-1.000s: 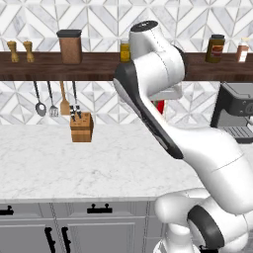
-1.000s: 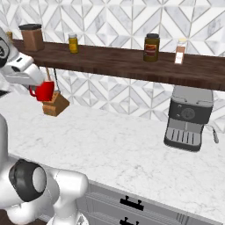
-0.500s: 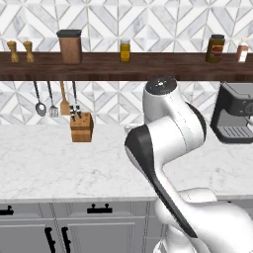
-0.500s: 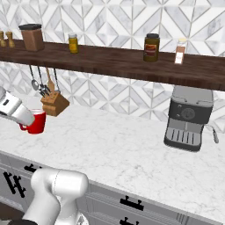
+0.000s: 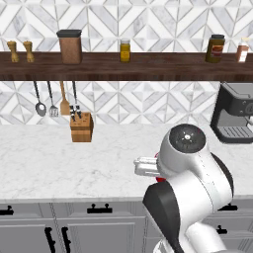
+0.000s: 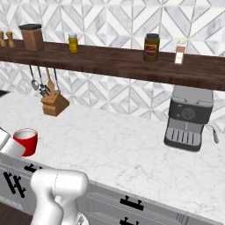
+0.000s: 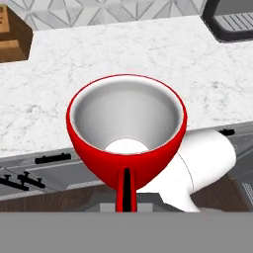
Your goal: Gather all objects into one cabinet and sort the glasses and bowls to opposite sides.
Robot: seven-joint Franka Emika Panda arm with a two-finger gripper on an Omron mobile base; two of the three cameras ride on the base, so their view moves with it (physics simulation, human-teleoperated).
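Gripper (image 7: 126, 190) pinching handle of bright red opaque cup (image 7: 127, 129), carried above near edge of white marble counter (image 6: 132, 149); transport step, cabinet placement next.

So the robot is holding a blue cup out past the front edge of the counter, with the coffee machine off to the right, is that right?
Not quite: the cup is red, not blue, as the hand view shows, with the jaws closed on its handle. The rest holds: it is held near the front edge of the counter, and the coffee machine stands to the right.
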